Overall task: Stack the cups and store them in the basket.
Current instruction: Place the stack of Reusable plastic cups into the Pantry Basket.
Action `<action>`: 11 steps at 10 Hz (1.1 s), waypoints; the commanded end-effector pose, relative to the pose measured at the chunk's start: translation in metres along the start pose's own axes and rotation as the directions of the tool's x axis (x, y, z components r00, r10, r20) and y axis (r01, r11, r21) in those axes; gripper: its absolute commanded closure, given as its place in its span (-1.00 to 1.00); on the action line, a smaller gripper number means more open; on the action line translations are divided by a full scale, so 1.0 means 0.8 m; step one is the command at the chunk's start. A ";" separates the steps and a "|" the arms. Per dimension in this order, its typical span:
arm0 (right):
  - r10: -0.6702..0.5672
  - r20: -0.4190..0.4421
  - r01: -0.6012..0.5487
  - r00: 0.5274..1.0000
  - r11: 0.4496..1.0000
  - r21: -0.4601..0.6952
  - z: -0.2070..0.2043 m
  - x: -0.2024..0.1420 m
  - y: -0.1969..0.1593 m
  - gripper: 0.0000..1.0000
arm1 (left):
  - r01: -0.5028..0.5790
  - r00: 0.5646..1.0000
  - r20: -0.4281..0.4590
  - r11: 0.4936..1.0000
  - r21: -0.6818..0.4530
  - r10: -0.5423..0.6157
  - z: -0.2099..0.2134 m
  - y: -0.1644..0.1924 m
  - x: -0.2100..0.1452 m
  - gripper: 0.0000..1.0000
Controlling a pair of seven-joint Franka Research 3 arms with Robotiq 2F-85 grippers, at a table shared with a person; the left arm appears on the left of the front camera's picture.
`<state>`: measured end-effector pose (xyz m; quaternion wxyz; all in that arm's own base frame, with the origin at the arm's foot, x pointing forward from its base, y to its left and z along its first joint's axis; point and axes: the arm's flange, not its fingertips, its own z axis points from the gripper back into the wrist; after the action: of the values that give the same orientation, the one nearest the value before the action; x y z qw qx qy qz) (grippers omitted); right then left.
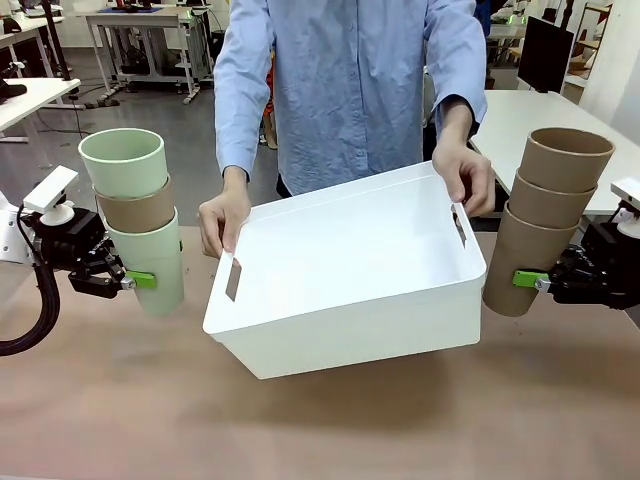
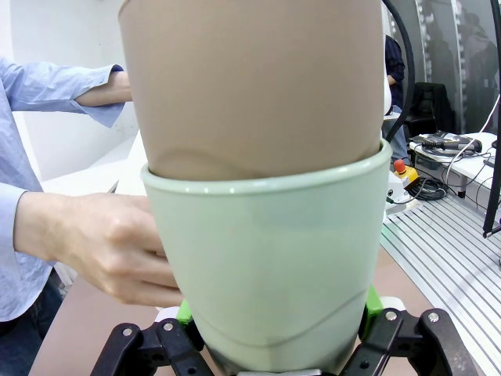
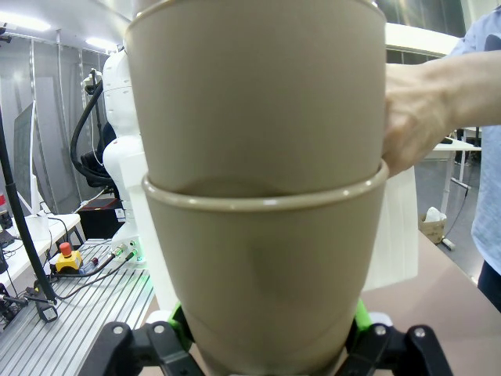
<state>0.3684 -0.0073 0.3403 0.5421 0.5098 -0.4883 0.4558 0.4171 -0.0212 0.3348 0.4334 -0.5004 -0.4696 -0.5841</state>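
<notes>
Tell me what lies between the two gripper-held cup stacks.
The white basket, seen in the front view: a person holds it tilted by both ends, between the mint-and-tan stack and the tan stack.

Front view: top edge is cutting the person [image 1: 350,90] off at the shoulders. The basket [image 1: 350,330] is covering them below the waist & masking the tabletop [image 1: 320,430] behind it. Far finger of left pincer [image 1: 150,279] is hiding behind the mint-brown stack [image 1: 135,215]. Same w/ right pincer [image 1: 515,280] behind the brown stack [image 1: 550,215], its body running off the right edge. Wrist views: top edge is clipping both stacks, & the cups are blocking most of each pincer's pads. Far-off bench clutter is reading too small to ID.
</notes>
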 end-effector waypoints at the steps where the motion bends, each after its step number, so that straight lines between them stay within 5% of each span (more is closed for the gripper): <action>1: 0.008 0.004 -0.008 1.000 1.000 0.001 0.001 0.005 0.001 -0.70 | -0.012 1.000 0.027 1.000 -0.007 0.012 0.006 -0.004 0.022 -0.69; 6: 0.008 0.004 -0.008 1.000 1.000 0.001 0.001 0.005 0.001 -0.70 | -0.111 0.994 -0.024 0.992 -0.056 0.110 0.004 -0.011 0.165 -0.69; 11: 0.008 0.004 -0.008 1.000 1.000 0.001 0.001 0.005 0.001 -0.70 | -0.211 0.921 -0.347 0.976 -0.063 0.176 -0.104 0.010 0.249 -0.69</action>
<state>0.3684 -0.0073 0.3400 0.5424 0.5100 -0.4881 0.4555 0.3834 -0.0991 0.5248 0.5173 -0.4724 -0.3349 -0.6301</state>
